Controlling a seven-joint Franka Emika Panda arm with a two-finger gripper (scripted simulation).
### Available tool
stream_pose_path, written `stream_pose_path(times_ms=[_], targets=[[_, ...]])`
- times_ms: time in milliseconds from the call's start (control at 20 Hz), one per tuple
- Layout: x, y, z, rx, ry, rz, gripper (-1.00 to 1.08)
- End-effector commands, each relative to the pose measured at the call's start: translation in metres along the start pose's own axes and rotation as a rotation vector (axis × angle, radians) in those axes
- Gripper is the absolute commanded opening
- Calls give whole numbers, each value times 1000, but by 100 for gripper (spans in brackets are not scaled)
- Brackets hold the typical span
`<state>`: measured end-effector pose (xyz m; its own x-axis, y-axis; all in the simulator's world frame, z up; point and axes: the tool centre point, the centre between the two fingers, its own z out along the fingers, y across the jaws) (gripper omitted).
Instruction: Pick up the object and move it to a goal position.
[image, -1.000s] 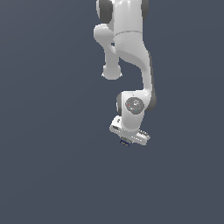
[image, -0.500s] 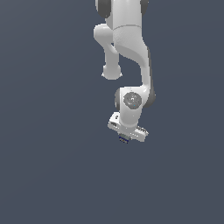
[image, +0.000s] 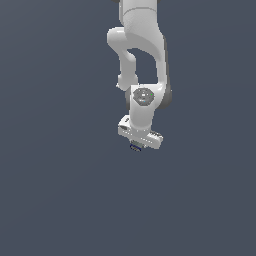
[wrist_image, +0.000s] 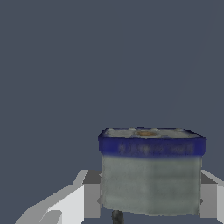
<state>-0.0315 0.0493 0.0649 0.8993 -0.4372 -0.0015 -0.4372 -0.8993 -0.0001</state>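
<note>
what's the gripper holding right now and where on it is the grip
The gripper holds the object, a small blocky item with a blue band, clamped by its two opposite sides between the fingers.

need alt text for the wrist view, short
A small blocky object with a grey-green face and a blue band near its rim sits between the gripper's two pale fingers, against a plain dark grey background. A thin black stub pokes from its base.

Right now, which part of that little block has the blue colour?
The band around the top of the object; the face below is grey-green. It sits between the gripper fingers.
</note>
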Motion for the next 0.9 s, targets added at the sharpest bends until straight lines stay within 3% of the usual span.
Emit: stream_pose_path(times_ms=[0,850], targets=[[-9,15,-14,1,1,0,-100],[-65,108,-106,2,0,1,-100]])
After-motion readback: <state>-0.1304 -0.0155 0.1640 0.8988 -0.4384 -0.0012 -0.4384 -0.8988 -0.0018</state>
